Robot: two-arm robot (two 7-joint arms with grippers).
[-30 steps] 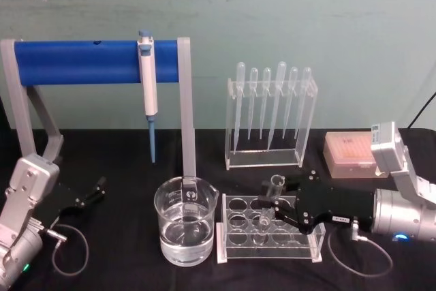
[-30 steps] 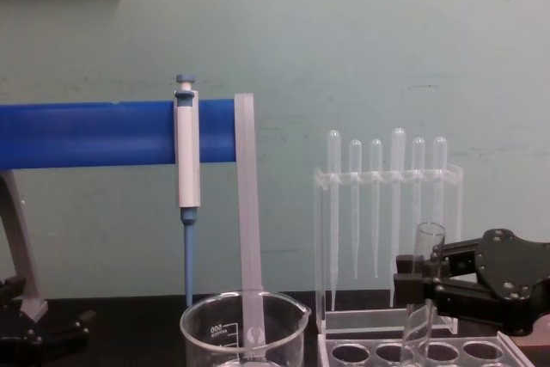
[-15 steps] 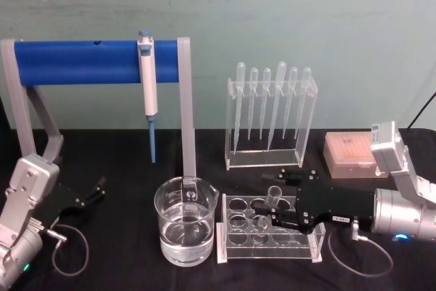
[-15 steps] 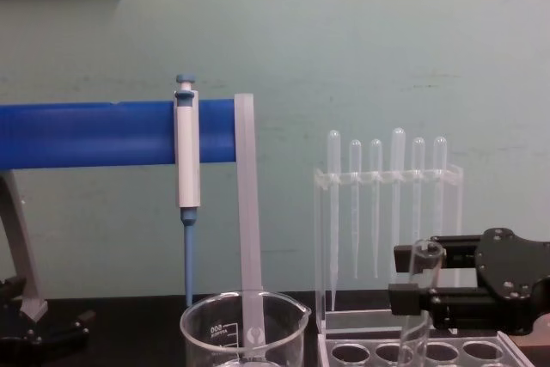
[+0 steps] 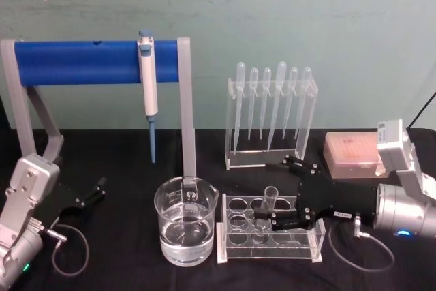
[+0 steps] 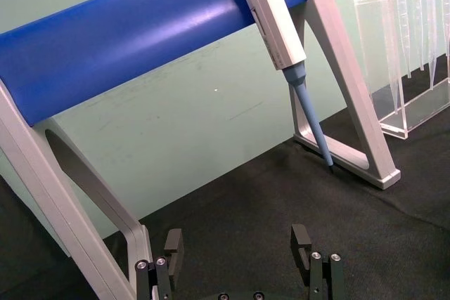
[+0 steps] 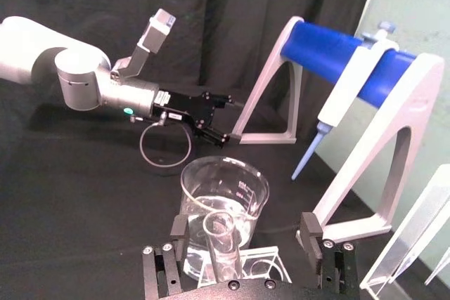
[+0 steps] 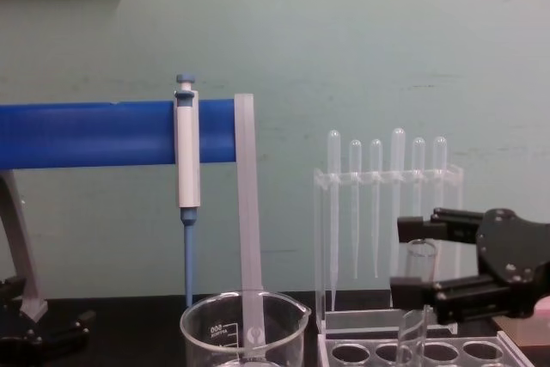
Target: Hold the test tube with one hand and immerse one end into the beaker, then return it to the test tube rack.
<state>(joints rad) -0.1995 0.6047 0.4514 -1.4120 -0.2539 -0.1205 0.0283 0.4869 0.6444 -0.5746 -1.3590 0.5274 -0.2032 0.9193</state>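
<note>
The clear test tube (image 5: 269, 204) stands upright in a hole of the clear rack (image 5: 235, 252), just right of the beaker (image 5: 185, 226), which holds water. My right gripper (image 5: 271, 190) is open around the tube's upper part, with one finger on each side and gaps to the glass. In the right wrist view the test tube (image 7: 222, 242) stands between the spread fingers (image 7: 178, 232), nearer one of them, with the beaker (image 7: 225, 191) behind it. The chest view shows the tube (image 8: 418, 298) in the right gripper (image 8: 400, 259). My left gripper (image 5: 92, 192) rests open at the table's left.
A blue bar stand (image 5: 95, 61) carrying a blue-and-white pipettor (image 5: 147, 83) spans the back left. Behind the tube rack stands a clear holder of plastic pipettes (image 5: 271, 117). A box of tips (image 5: 351, 155) sits at the right. A cable loops beside each arm.
The right gripper, shut on the tube a second ago, lowered it into the rack and spread its fingers. The tube now stands lower. The left arm has not moved.
</note>
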